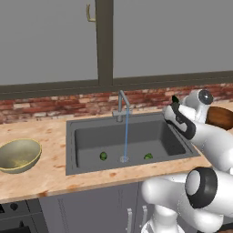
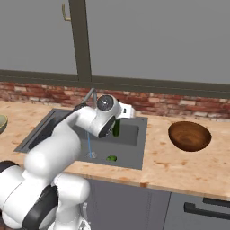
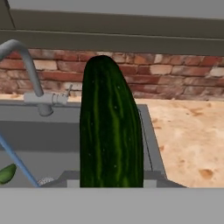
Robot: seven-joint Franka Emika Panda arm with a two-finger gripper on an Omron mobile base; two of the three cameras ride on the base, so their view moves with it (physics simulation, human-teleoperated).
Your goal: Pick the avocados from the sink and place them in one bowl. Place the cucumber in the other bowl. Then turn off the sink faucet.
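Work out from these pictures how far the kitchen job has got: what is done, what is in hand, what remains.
Done: nothing is in a bowl yet. In hand: the gripper is shut on the cucumber, held over the sink. Left: put it in the brown bowl, move both avocados to the olive bowl, and shut the running faucet.

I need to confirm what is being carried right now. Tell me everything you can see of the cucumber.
The cucumber is dark green with paler lengthwise streaks, glossy, rod-shaped with a rounded tip. It stands across the hand's axis, clamped partway along in the shut end effector, lifted above the sink near its right rim, touching nothing else.
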